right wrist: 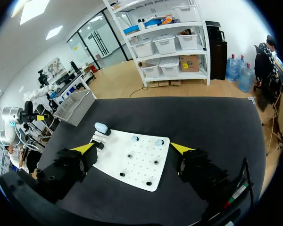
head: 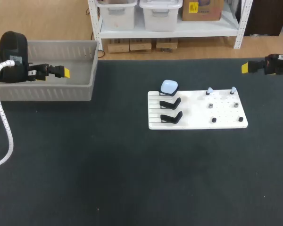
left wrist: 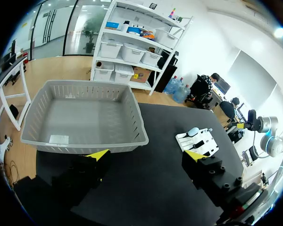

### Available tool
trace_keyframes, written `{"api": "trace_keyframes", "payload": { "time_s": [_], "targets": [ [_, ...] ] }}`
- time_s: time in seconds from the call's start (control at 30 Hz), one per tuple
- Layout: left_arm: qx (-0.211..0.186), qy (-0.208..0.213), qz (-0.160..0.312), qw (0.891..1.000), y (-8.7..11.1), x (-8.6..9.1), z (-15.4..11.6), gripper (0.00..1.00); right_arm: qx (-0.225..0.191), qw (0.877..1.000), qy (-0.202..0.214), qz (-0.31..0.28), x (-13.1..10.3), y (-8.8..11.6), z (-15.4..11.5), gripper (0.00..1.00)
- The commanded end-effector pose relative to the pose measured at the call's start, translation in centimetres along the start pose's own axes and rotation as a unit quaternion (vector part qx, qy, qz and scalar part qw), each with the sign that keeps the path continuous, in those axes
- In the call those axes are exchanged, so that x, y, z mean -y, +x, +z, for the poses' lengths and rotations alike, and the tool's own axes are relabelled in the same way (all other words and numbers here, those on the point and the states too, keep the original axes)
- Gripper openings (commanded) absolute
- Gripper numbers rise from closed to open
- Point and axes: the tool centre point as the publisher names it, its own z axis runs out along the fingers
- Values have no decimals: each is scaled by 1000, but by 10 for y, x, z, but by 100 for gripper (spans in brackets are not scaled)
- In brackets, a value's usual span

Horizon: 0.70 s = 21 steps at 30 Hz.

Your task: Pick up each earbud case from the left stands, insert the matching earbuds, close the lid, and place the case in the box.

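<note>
A light-blue earbud case [head: 169, 86] sits shut on the rear stand at the left of the white board [head: 198, 123]. In front of it stand two black stands [head: 170, 102] with nothing on them. Two pale-blue earbuds [head: 209, 89] [head: 233, 89] rest on the board's rear pegs. My left gripper [head: 65, 72] hangs open and empty over the grey box [head: 47, 92], far from the board. At the far right edge, my right gripper [head: 245, 68] is open and empty. In the right wrist view the board [right wrist: 146, 176] and case [right wrist: 101, 126] lie ahead of the right gripper [right wrist: 132, 150].
The grey slatted box [left wrist: 85, 141] holds only a small white slip and lies just ahead of my left gripper [left wrist: 146, 157]. Small dark pegs [head: 213, 120] stud the board's right half. Dark mat covers the table around the board.
</note>
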Motion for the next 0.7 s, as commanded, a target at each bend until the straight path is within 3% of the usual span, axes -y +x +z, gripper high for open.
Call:
{"api": "trace_keyframes", "payload": {
  "time_s": [0.03,0.53,0.63,0.7],
  "targets": [
    [-2,-4,-1,1000,-1,2,0,100,0,1000,0,0,0,0,0,100],
    [-2,-4,-1,1000,-1,2,0,100,0,1000,0,0,0,0,0,100],
    [15,45,9,999,-3,3,-1,100,0,1000,0,0,0,0,0,100],
    [40,68,45,996,-5,5,-2,100,0,1000,0,0,0,0,0,100]
  ]
}}
